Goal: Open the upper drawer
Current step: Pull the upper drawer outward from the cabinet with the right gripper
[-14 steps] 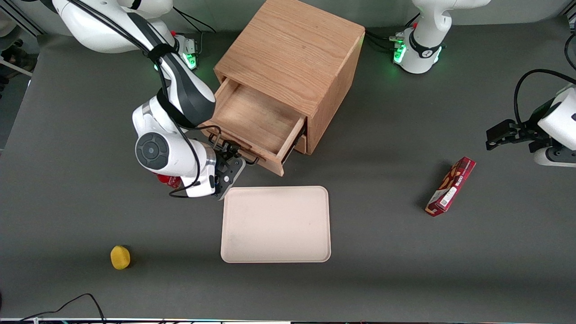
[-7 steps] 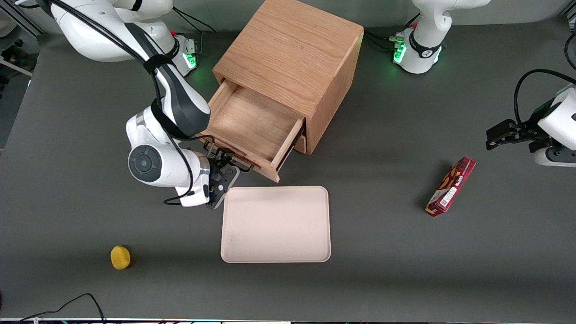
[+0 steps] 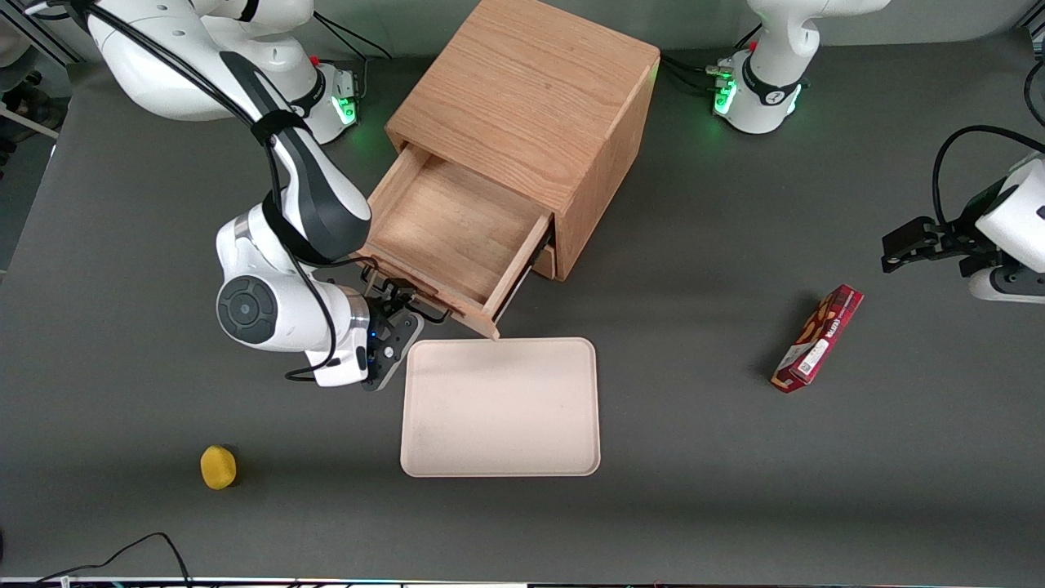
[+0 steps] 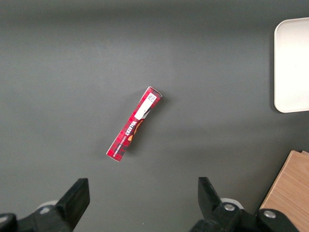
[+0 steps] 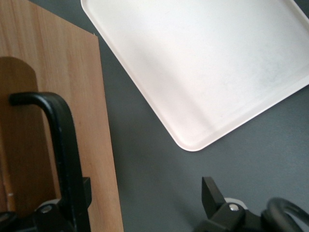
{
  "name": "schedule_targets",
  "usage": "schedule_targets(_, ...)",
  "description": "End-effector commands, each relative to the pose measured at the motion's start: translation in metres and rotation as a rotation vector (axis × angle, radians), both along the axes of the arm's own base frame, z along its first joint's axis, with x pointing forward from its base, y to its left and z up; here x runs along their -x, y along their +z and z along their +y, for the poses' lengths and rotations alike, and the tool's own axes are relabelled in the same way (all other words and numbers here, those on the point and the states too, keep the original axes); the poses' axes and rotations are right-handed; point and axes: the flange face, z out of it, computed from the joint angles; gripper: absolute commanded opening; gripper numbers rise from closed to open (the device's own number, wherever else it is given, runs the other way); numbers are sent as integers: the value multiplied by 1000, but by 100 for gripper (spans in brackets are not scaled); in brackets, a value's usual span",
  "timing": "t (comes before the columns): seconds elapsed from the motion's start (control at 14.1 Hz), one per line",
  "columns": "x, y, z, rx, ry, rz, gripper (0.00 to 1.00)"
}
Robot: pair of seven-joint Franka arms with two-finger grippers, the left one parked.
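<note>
The upper drawer (image 3: 457,220) of the oak cabinet (image 3: 531,98) stands pulled far out, its shallow wood box open to view. Its black bar handle (image 3: 408,292) runs along the front panel, which faces the tray. My right gripper (image 3: 397,304) is at that handle, nearer the front camera than the drawer. In the right wrist view the fingers are wide apart, so the gripper (image 5: 147,193) is open. One finger (image 5: 86,189) sits against the handle (image 5: 63,145) on the drawer front (image 5: 48,72); the other finger (image 5: 211,194) is over bare table. The lower drawer (image 3: 545,261) stays in.
A cream tray (image 3: 500,407) lies just in front of the drawer's front corner, almost touching it. A red snack box (image 3: 818,337) lies toward the parked arm's end. A yellow object (image 3: 218,466) sits near the table's front edge toward the working arm's end.
The upper drawer has slid further out, toward the tray and the working arm's end. My right gripper and wrist have moved the same way with the handle.
</note>
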Motion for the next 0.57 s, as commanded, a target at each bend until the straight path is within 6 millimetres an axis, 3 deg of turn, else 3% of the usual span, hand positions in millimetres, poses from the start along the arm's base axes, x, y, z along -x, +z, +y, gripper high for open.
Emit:
schedule_targets(0.0,-13,0,-12,34,37,0,100)
schedule_targets(0.5,-22,3,-24,42,33,-3,100)
